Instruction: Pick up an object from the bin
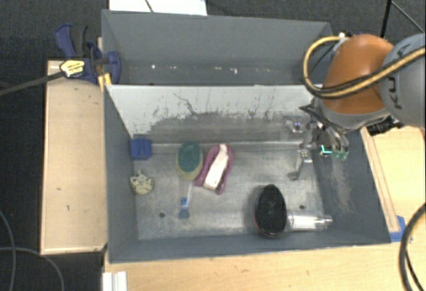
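A black oval brush point(270, 210) lies by the bin's point(213, 43) near edge; the gripper point(301, 166) hovers by the right wall, open or closed unclear, nothing lifted yet.

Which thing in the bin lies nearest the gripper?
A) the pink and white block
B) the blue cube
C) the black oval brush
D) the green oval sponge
C: the black oval brush lies at the front right, close to the gripper, while the other three things lie well off to the left.
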Motion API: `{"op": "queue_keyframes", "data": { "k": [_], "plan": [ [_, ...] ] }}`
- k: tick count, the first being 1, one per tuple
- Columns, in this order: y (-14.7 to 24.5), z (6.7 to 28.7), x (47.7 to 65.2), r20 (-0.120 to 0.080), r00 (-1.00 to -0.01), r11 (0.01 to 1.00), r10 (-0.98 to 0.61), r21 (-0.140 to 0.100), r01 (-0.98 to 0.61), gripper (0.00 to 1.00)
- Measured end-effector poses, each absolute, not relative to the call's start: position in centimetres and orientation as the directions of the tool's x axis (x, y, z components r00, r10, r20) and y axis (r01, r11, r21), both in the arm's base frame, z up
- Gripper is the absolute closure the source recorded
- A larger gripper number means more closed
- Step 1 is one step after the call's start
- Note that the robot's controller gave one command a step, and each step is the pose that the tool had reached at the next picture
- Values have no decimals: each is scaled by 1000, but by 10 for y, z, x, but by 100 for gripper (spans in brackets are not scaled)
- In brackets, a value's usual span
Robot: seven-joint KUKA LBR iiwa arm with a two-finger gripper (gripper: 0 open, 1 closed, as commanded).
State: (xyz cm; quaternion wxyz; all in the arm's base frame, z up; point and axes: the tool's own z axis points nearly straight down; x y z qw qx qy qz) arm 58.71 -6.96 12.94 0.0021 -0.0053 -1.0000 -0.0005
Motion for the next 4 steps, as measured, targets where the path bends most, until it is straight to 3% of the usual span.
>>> {"op": "queue_keyframes", "data": {
  "k": [1, 2, 3, 4],
  "plan": [
    [-39, 71, 510, -2, -917, 917, -400, 2, -400, 0],
    [12, 72, 483, -11, -783, 783, -622, -5, -622, 0],
    [10, 71, 482, -7, -782, 782, -623, -4, -623, 100],
    [9, 180, 502, -9, -800, 800, -600, -6, -600, 100]
  ]
}}
